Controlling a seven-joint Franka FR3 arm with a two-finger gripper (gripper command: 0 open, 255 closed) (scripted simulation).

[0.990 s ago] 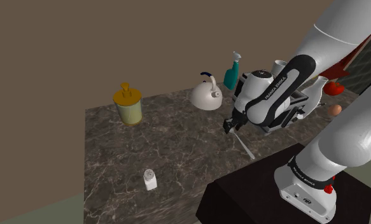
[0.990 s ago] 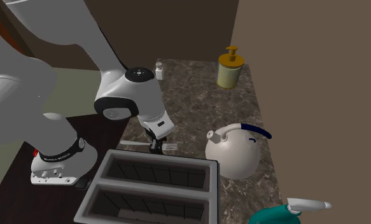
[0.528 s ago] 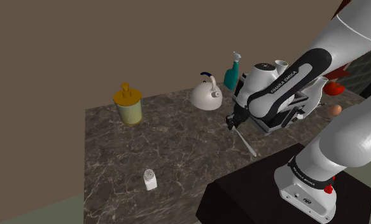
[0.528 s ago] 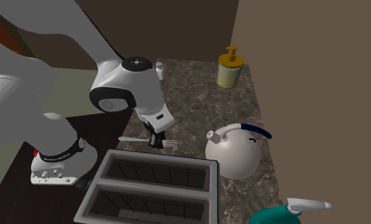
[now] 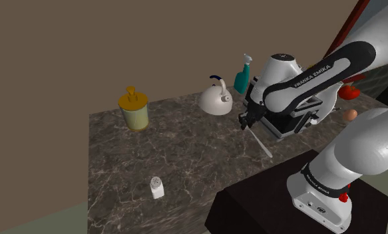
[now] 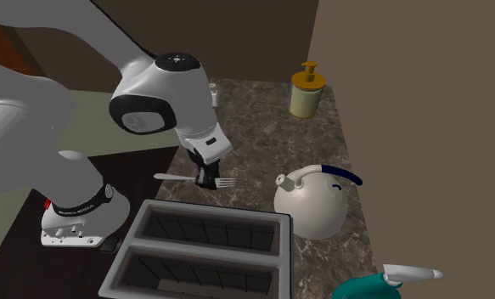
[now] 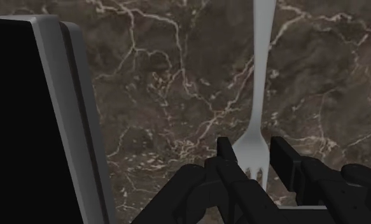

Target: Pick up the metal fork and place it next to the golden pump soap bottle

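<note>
My black gripper (image 5: 245, 123) is shut on the tine end of a grey metal fork (image 5: 261, 144), holding it a little above the dark marbled counter (image 5: 186, 159). In the second exterior view the gripper (image 6: 207, 179) carries the fork (image 6: 174, 177) level, just behind the toaster. Seen from the wrist, the fork (image 7: 261, 76) runs straight out from between the fingers of the gripper (image 7: 259, 167). The golden pump soap bottle (image 5: 133, 110) stands at the counter's back corner by the wall, far toward the shoulder view's left (image 6: 307, 90).
A white kettle (image 5: 216, 98) with a dark handle sits just beyond the gripper. A two-slot toaster (image 6: 203, 255) lies close beside the hand (image 7: 37, 114). A teal spray bottle (image 5: 242, 76) stands behind the kettle. A small white shaker (image 5: 158, 187) is near the front edge.
The gripper has risen with the fork clasped in it, lifting the fork off the counter. The arm's wrist has swung upward; everything else stays put.
</note>
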